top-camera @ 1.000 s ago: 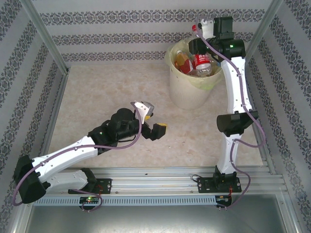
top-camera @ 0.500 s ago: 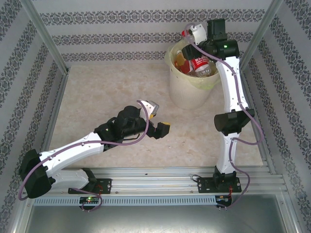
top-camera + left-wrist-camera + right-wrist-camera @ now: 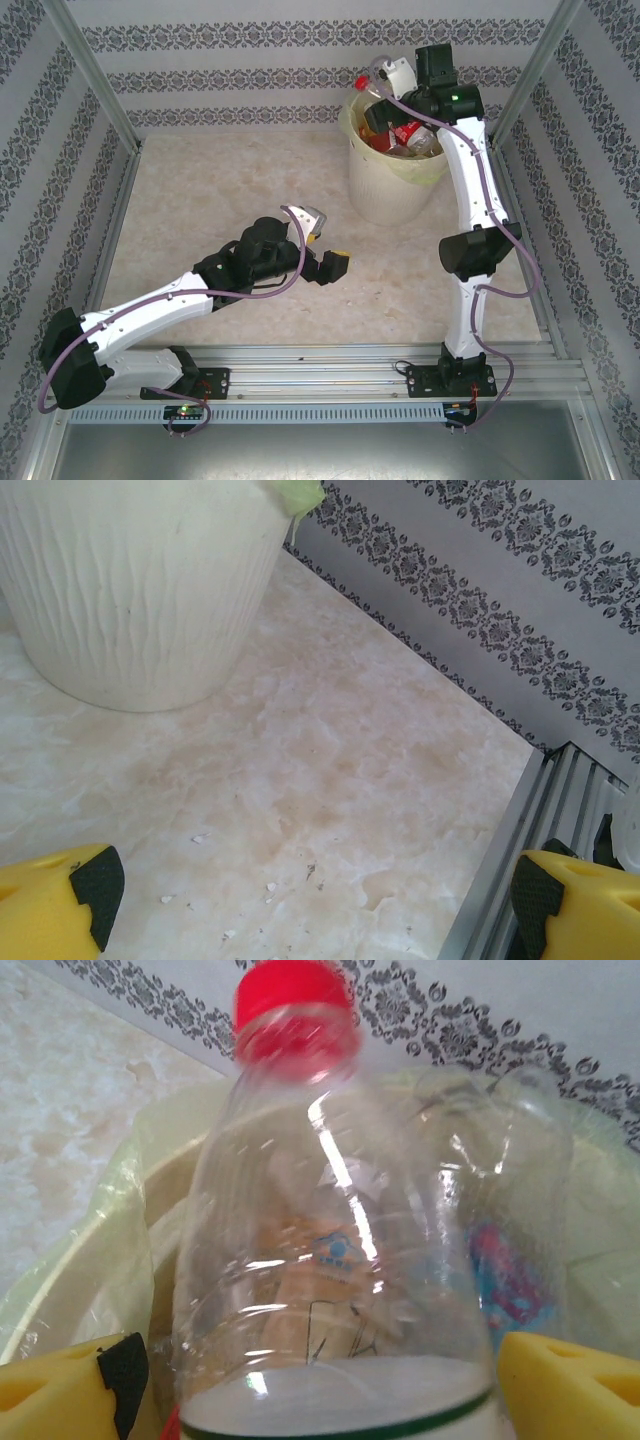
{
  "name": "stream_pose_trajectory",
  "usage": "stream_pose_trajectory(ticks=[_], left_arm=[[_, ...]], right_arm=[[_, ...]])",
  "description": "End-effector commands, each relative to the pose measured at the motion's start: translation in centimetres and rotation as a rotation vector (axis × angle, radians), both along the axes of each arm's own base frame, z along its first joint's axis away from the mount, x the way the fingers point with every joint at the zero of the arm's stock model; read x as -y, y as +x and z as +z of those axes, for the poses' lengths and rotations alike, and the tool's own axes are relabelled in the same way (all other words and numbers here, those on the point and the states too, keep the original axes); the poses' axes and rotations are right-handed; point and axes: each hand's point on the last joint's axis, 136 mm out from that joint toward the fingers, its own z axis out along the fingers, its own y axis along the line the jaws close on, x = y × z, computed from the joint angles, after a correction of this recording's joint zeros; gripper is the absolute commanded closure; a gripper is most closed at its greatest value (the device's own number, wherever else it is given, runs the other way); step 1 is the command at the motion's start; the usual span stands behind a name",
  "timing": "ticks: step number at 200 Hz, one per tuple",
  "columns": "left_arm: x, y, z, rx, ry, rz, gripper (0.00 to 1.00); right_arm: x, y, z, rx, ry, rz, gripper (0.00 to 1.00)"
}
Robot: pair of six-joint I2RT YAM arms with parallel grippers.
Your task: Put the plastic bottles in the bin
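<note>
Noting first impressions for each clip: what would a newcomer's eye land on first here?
A clear, red-capped bottle, blurred, sits inside the wide-spread right claw, right above the bin at the table's far right, which already holds several bottles. Nearer, the left claw hangs open over the marble table.

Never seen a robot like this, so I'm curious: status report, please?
Left tool open, empty, well above the table. Right tool spread above the bin, red-capped clear bottle between its jaws, looks loose. Nothing in the way.
</note>
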Motion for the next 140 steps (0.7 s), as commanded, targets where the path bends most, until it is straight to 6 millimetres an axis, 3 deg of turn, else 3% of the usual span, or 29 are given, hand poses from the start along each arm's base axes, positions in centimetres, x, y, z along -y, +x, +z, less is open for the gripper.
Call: stream_pose_trajectory(ticks=[1,44,140], left_arm=[[-0.6,0.2,1.8,0.029,-0.029,0.018,0.00],[-0.5,0.2,2.6,0.053,-0.035,0.008,0.00],[-0.9,0.0,3.8,0.076,-0.059,0.012,0.00]], right_arm=[[0.0,-1.2,2.4,0.037,0.027,-0.027,0.07],[-0.2,-1.7,3.7,0.059,0.052,-0.064,0.02],[0.6,-2.2,7.0,0.118,0.127,-0.150,0.02]])
